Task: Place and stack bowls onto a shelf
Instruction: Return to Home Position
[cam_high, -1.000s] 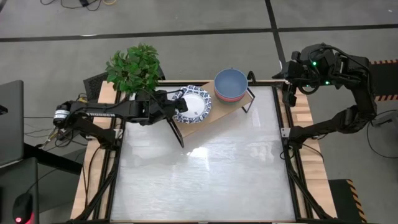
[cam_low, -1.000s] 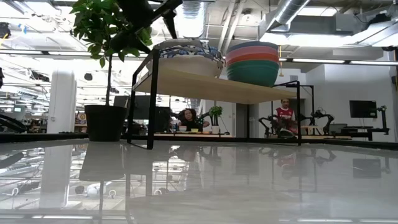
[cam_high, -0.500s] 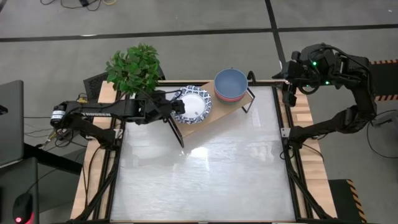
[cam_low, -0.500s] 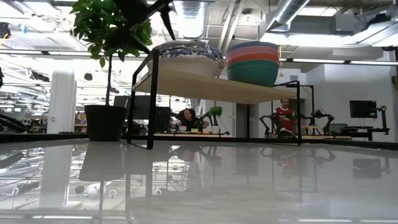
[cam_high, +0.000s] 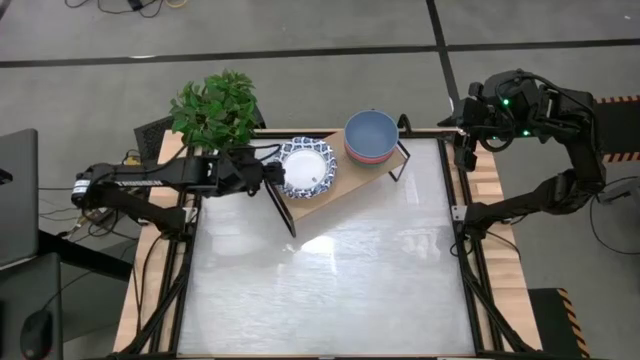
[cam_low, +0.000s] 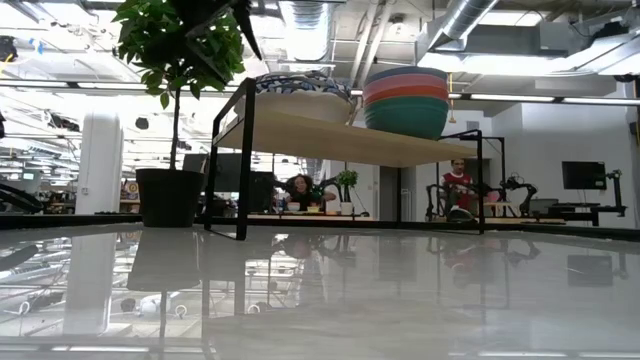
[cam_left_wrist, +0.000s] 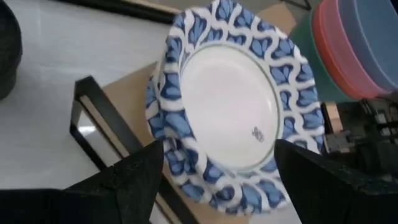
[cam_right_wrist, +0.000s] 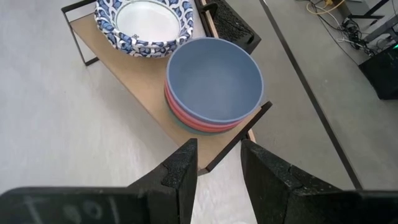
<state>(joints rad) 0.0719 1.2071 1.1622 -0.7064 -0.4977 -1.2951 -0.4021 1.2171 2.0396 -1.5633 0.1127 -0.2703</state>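
A stack of white bowls with blue patterned rims (cam_high: 307, 167) sits on the left half of the light-wood shelf (cam_high: 325, 197). It also shows in the low view (cam_low: 300, 92) and the left wrist view (cam_left_wrist: 230, 106). A blue bowl on a pink-red and a green one (cam_low: 405, 100) stands on the shelf's right half (cam_high: 372, 137). My left gripper (cam_high: 274, 172) is open and empty, just left of the patterned bowls and above them (cam_left_wrist: 217, 149). My right gripper (cam_high: 466, 138) waits open beyond the table's far right corner (cam_right_wrist: 219, 152).
A potted plant (cam_high: 215, 108) stands at the table's far left, close behind my left arm; its black pot (cam_low: 168, 196) shows in the low view. The shelf's black end frames (cam_low: 243, 160) rise from the whitish tabletop (cam_high: 330, 290). People sit in the room behind.
My left gripper has drawn back toward the table's left edge, away from the patterned bowls. The top patterned bowl, tilted before, now sits level on its stack.
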